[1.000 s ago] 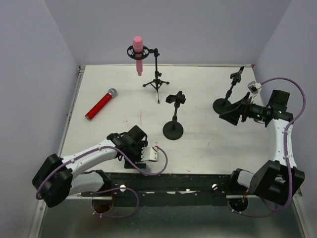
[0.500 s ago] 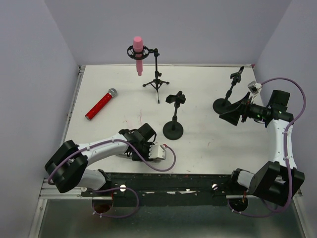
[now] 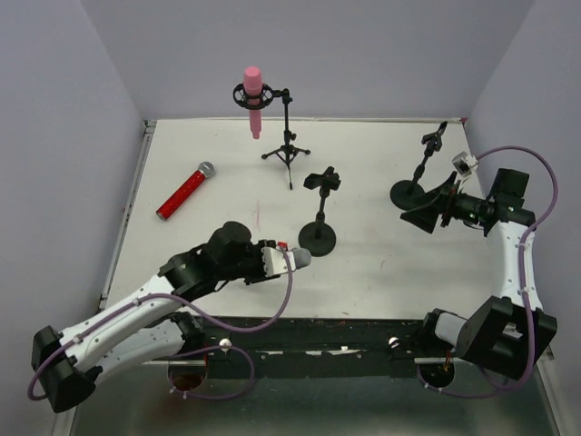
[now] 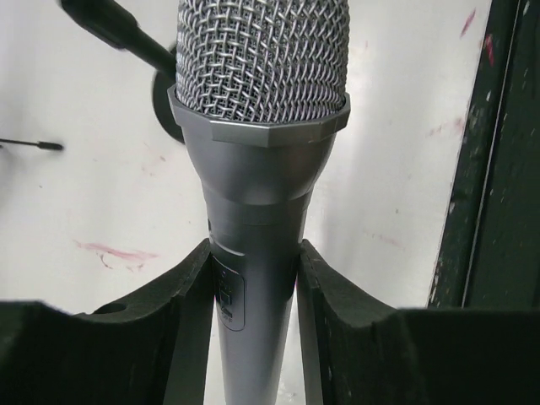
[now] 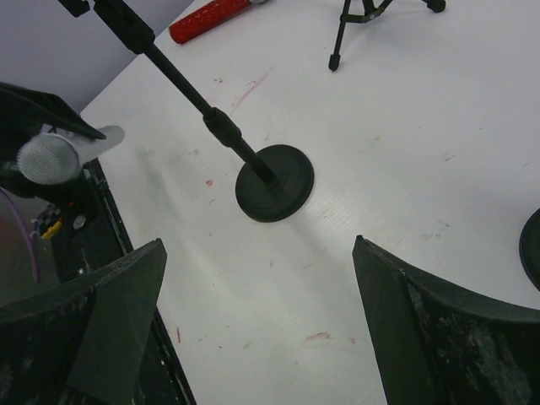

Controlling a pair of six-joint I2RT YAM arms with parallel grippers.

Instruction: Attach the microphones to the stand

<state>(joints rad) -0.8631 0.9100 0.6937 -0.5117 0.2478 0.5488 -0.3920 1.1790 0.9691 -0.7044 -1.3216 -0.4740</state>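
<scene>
My left gripper [image 3: 280, 259] is shut on the silver-grey microphone [image 4: 257, 160]. Both fingers [image 4: 196, 291] press its handle, and its mesh head [image 3: 300, 258] points right, just short of the middle stand's round base [image 3: 318, 240]. That stand's clip [image 3: 322, 180] holds nothing. The pink microphone [image 3: 253, 98] sits upright in the tripod stand's mount at the back. On the table at the left lies the red microphone [image 3: 184, 192]. My right gripper [image 3: 425, 209] is open beside the right stand's base [image 3: 405, 193], nothing between its fingers [image 5: 126, 287].
The tripod stand [image 3: 288, 136] spreads its legs behind the middle stand. The right stand's thin pole and clip [image 3: 432, 143] rise near the back right corner. The black front rail [image 3: 309, 327] runs along the near edge.
My left gripper has closed on the silver-grey microphone near the front edge and carried it up and to the right, toward the middle stand. The right arm has barely moved.
</scene>
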